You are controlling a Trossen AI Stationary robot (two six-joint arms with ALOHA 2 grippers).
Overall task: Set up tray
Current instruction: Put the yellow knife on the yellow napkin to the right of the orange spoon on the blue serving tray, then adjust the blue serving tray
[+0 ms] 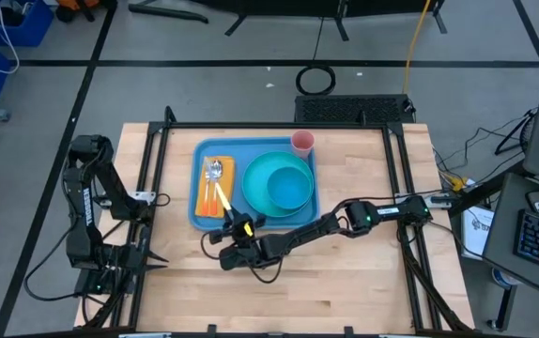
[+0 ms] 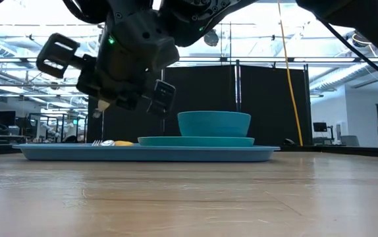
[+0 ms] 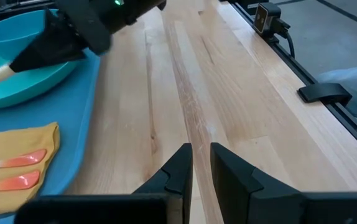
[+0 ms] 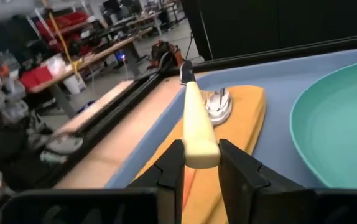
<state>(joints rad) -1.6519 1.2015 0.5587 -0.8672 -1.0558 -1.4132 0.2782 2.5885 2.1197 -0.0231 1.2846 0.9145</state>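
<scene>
The right gripper (image 4: 201, 163) is gripping a cream-handled utensil (image 4: 197, 127) above the tray (image 1: 197, 178), centre frame. It should be lowering it level onto the orange napkin (image 4: 244, 109). The left gripper (image 3: 200, 163), nearly closed, is waiting empty.

Plate (image 1: 277, 183), bowl (image 1: 288, 190), napkin (image 1: 215, 186) on tray (image 1: 197, 218), cup (image 1: 302, 143) behind

Wooden bench (image 1: 345, 272) is mostly bare up front. There's a teal plate (image 1: 262, 192) with a matching bowl (image 1: 288, 188) sitting on it, a pink cup (image 1: 302, 143) just behind those, and an orange napkin (image 1: 215, 188) beside the plate with a spoon (image 1: 214, 171) and orange-handled cutlery (image 1: 221, 199) lying on it.
</scene>
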